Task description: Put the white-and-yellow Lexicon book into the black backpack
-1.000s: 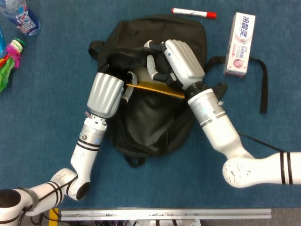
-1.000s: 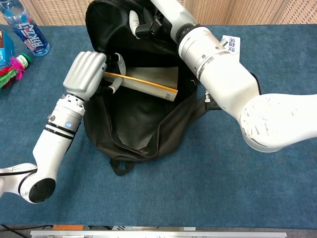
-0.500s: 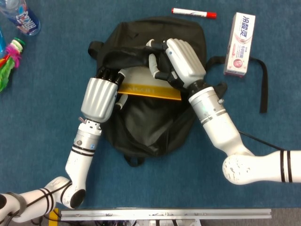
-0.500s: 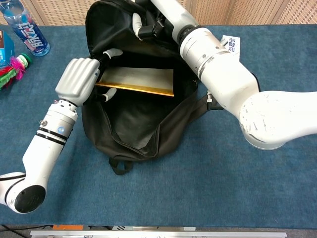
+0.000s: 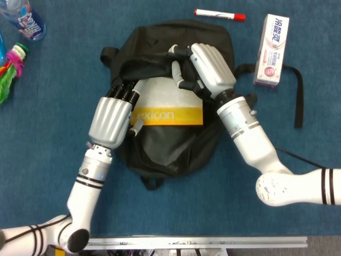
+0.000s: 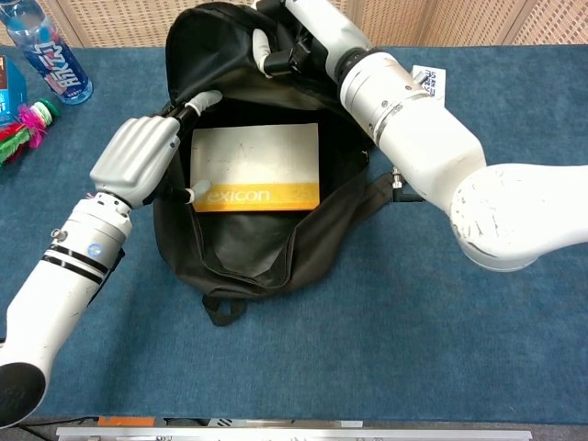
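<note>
The black backpack [image 5: 160,149] [image 6: 248,248] lies on the blue table with its mouth wide open. The white-and-yellow Lexicon book [image 5: 170,104] [image 6: 255,167] lies flat inside the opening, cover up, its yellow title band towards me. My left hand [image 5: 112,120] [image 6: 138,161] is at the book's left edge, with its thumb on the yellow band's corner and fingers reaching past the top corner. It grips the book by that edge. My right hand [image 5: 205,66] [image 6: 294,46] grips the backpack's upper flap and holds it up and back.
A red-capped marker [image 5: 219,14] and a pink-and-white toothpaste box [image 5: 272,49] lie at the back right. A backpack strap [image 5: 298,96] trails to the right. A water bottle [image 5: 24,18] [image 6: 44,50] and a colourful toy [image 5: 10,66] sit at the far left.
The book has turned from edge-on to flat, cover up, and sunk into the backpack's mouth. My left hand has drawn back to the left. The right hand still holds the flap.
</note>
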`<act>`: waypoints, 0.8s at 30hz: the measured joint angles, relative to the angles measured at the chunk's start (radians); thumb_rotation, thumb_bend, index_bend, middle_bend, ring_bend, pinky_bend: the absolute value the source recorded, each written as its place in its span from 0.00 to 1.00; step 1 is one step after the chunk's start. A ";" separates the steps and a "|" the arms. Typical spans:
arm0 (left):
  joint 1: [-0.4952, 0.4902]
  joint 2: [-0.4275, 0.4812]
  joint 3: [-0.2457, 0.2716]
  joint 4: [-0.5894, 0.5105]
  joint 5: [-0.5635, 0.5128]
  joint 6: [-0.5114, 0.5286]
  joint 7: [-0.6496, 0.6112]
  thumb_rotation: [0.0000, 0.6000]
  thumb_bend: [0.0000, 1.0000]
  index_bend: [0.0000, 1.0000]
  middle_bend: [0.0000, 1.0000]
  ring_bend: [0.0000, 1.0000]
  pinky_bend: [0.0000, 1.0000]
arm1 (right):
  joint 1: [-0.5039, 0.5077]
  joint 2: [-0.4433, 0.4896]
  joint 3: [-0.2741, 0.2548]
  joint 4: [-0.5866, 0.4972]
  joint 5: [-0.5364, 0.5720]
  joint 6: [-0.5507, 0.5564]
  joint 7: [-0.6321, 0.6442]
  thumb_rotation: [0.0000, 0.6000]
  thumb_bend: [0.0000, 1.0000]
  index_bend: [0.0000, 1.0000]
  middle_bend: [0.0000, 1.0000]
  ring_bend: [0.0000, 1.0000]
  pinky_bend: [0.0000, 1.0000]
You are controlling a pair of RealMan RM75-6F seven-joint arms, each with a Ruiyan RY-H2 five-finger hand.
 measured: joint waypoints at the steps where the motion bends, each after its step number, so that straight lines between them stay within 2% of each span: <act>1: 0.004 0.011 0.002 -0.015 -0.001 0.001 0.003 1.00 0.23 0.00 0.00 0.03 0.27 | -0.002 0.004 -0.005 -0.002 -0.002 -0.004 0.000 1.00 0.62 0.70 0.61 0.62 0.78; 3: 0.019 0.051 0.011 -0.056 0.001 0.009 0.009 1.00 0.23 0.00 0.00 0.03 0.27 | -0.005 0.015 -0.016 -0.009 -0.007 -0.017 0.001 1.00 0.61 0.69 0.58 0.59 0.78; 7: 0.049 0.118 0.026 -0.103 0.011 0.039 0.014 1.00 0.23 0.00 0.00 0.03 0.27 | -0.009 0.045 -0.034 -0.029 -0.014 -0.060 0.008 1.00 0.49 0.55 0.45 0.46 0.66; 9: 0.065 0.153 0.031 -0.121 0.014 0.054 0.011 1.00 0.23 0.00 0.00 0.03 0.27 | -0.011 0.068 -0.042 -0.043 -0.013 -0.096 0.020 1.00 0.33 0.37 0.33 0.33 0.53; 12: 0.087 0.202 0.035 -0.140 0.013 0.074 0.004 1.00 0.23 0.00 0.00 0.03 0.27 | -0.011 0.106 -0.052 -0.063 -0.008 -0.155 0.038 1.00 0.18 0.15 0.21 0.22 0.41; 14: 0.101 0.231 0.035 -0.150 0.009 0.085 -0.003 1.00 0.23 0.00 0.00 0.03 0.27 | -0.011 0.132 -0.060 -0.074 -0.006 -0.188 0.049 1.00 0.10 0.06 0.16 0.17 0.36; 18: 0.130 0.289 0.033 -0.164 -0.004 0.105 -0.021 1.00 0.23 0.00 0.00 0.03 0.27 | -0.012 0.170 -0.077 -0.092 -0.022 -0.219 0.076 1.00 0.03 0.02 0.15 0.16 0.34; 24: 0.156 0.355 0.025 -0.159 -0.034 0.109 -0.052 1.00 0.23 0.00 0.00 0.04 0.27 | -0.041 0.233 -0.099 -0.117 -0.064 -0.206 0.088 1.00 0.04 0.01 0.16 0.16 0.34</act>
